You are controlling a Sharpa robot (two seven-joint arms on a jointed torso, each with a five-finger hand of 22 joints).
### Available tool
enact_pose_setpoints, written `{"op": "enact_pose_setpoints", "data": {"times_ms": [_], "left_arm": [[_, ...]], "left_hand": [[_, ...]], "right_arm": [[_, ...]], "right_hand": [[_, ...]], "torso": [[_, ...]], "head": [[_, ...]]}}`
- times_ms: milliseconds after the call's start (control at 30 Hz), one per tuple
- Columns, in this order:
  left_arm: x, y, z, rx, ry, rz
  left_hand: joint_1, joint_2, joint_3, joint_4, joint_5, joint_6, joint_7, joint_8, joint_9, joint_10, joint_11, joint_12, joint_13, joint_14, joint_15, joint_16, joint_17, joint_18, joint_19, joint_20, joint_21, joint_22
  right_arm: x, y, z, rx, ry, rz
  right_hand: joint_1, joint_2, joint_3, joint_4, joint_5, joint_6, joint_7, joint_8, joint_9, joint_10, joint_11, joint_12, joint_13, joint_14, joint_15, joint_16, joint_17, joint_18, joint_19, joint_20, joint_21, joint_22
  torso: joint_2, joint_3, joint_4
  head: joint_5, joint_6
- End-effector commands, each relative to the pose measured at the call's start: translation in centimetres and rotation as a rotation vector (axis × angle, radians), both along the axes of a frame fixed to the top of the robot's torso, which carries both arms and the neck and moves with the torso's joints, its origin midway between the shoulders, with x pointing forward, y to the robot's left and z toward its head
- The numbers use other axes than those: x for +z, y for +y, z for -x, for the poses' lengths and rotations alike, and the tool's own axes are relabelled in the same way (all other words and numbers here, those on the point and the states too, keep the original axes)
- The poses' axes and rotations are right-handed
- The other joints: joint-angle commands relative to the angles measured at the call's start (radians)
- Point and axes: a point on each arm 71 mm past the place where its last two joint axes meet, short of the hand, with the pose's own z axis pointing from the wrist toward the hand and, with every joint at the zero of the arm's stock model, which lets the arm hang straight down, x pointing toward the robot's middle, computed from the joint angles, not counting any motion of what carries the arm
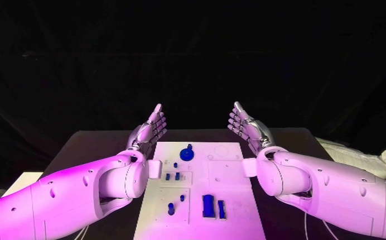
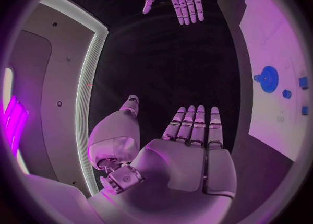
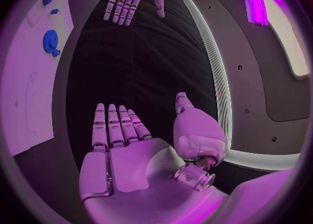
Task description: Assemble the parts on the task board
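Task board [image 1: 211,187] lies at mid-desk [image 1: 96,142] between your arms. Left hand [image 1: 148,127] is raised at the board's far left corner, fingers straight and apart, holding nothing, likely parked clear of the work. On the board I count one round geared part [image 1: 187,153] far, five small parts on the left, two larger blocks [image 1: 214,206] near. Right hand [image 1: 247,124] mirrors it, empty and spread.

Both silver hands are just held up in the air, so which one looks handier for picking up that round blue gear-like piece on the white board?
Probably the left hand. The round blue gear-like piece lies on the left half of the white task board, nearer that hand. The right hand is raised open above the board's far side.
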Motion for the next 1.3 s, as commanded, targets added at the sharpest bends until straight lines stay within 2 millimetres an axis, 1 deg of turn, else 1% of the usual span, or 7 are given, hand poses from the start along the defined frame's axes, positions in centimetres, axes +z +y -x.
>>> {"op": "enact_pose_setpoints", "data": {"times_ms": [33, 467, 933, 967, 1000, 1067, 1300], "left_arm": [[0.66, 0.12, 0.23, 0.072, -0.086, -0.087], [0.67, 0.09, 0.27, 0.074, -0.088, -0.088], [0.67, 0.09, 0.27, 0.074, -0.088, -0.088], [0.67, 0.09, 0.27, 0.074, -0.088, -0.088], [0.67, 0.09, 0.27, 0.074, -0.088, -0.088], [0.67, 0.09, 0.27, 0.074, -0.088, -0.088], [0.67, 0.09, 0.27, 0.074, -0.088, -0.088]], "left_hand": [[-0.159, 0.001, -0.07, -0.001, -0.011, -0.112, -0.028, -0.01, -0.003, -0.12, -0.013, -0.011, -0.002, -0.111, -0.007, -0.062, -0.006, -0.066, -0.096, -0.081, -0.006, -0.055], [-0.301, 0.001, -0.07, -0.001, -0.011, -0.211, -0.028, -0.01, -0.003, -0.226, -0.013, -0.011, -0.002, -0.21, -0.007, -0.062, -0.006, -0.066, -0.181, -0.081, -0.006, -0.173], [-0.385, 0.001, -0.07, -0.001, -0.011, -0.27, -0.028, -0.01, -0.003, -0.29, -0.013, -0.011, -0.002, -0.268, -0.007, -0.062, -0.006, -0.066, -0.229, -0.081, -0.006, -0.173], [-0.393, 0.001, -0.07, -0.001, -0.011, -0.277, -0.028, -0.01, -0.003, -0.298, -0.013, -0.011, -0.002, -0.276, -0.007, -0.062, -0.006, -0.066, -0.302, -0.081, -0.006, -0.173], [-0.412, 0.001, -0.07, -0.001, -0.011, -0.351, -0.028, -0.01, -0.003, -0.375, -0.013, -0.011, -0.002, -0.348, -0.007, -0.062, -0.006, -0.066, -0.302, -0.081, -0.006, -0.173], [-0.5, 0.001, -0.07, -0.001, -0.011, -0.351, -0.028, -0.01, -0.003, -0.375, -0.013, -0.011, -0.002, -0.348, -0.007, -0.062, -0.006, -0.066, -0.302, -0.081, -0.006, -0.173], [-0.5, 0.001, -0.07, -0.001, -0.011, -0.351, -0.028, -0.01, -0.003, -0.375, -0.013, -0.011, -0.002, -0.348, -0.007, -0.062, -0.006, -0.066, -0.302, -0.081, -0.006, -0.173]], "right_arm": [[0.32, -0.48, 0.17, -0.096, -0.041, 0.003], [0.32, -0.48, 0.18, -0.096, -0.041, 0.003], [0.32, -0.48, 0.18, -0.096, -0.041, 0.003], [0.32, -0.48, 0.18, -0.096, -0.041, 0.003], [0.32, -0.48, 0.18, -0.096, -0.041, 0.003], [0.32, -0.48, 0.18, -0.096, -0.041, 0.003], [0.32, -0.48, 0.18, -0.096, -0.041, 0.003]], "right_hand": [[-0.172, 0.0, -0.006, -0.004, -0.022, -0.111, -0.027, -0.007, -0.01, -0.125, -0.011, -0.007, -0.04, -0.129, -0.003, -0.008, -0.051, -0.069, -0.12, -0.047, -0.051, -0.025], [-0.318, 0.0, -0.006, -0.004, -0.022, -0.206, -0.027, -0.007, -0.01, -0.232, -0.011, -0.007, -0.04, -0.239, -0.003, -0.008, -0.051, -0.069, -0.223, -0.047, -0.051, -0.025], [-0.405, 0.0, -0.006, -0.004, -0.022, -0.262, -0.027, -0.007, -0.01, -0.297, -0.011, -0.007, -0.04, -0.305, -0.003, -0.008, -0.051, -0.069, -0.285, -0.047, -0.051, -0.025], [-0.417, 0.0, -0.006, -0.004, -0.022, -0.339, -0.027, -0.007, -0.01, -0.304, -0.011, -0.007, -0.04, -0.313, -0.003, -0.008, -0.051, -0.069, -0.293, -0.047, -0.051, -0.025], [-0.438, 0.0, -0.006, -0.004, -0.022, -0.339, -0.027, -0.007, -0.01, -0.383, -0.011, -0.007, -0.04, -0.394, -0.003, -0.008, -0.051, -0.069, -0.368, -0.047, -0.051, -0.025], [-0.525, 0.0, -0.006, -0.004, -0.022, -0.339, -0.027, -0.007, -0.01, -0.383, -0.011, -0.007, -0.04, -0.394, -0.003, -0.008, -0.051, -0.069, -0.368, -0.047, -0.051, -0.025], [-0.525, 0.0, -0.006, -0.004, -0.022, -0.339, -0.027, -0.007, -0.01, -0.383, -0.011, -0.007, -0.04, -0.394, -0.003, -0.008, -0.051, -0.069, -0.368, -0.047, -0.051, -0.025]], "torso": [[-0.004, 0.0009, 0.0017], [-0.004, 0.0009, 0.0017], [-0.004, 0.0009, 0.0017], [-0.004, 0.0009, 0.0017], [-0.004, 0.0009, 0.0017], [-0.004, 0.0009, 0.0017], [-0.004, 0.0009, 0.0017]], "head": [[0.0, 0.001], [0.0, 0.001], [0.0, 0.001], [0.0, 0.001], [0.0, 0.001], [0.0, 0.001], [0.0, 0.001]]}}
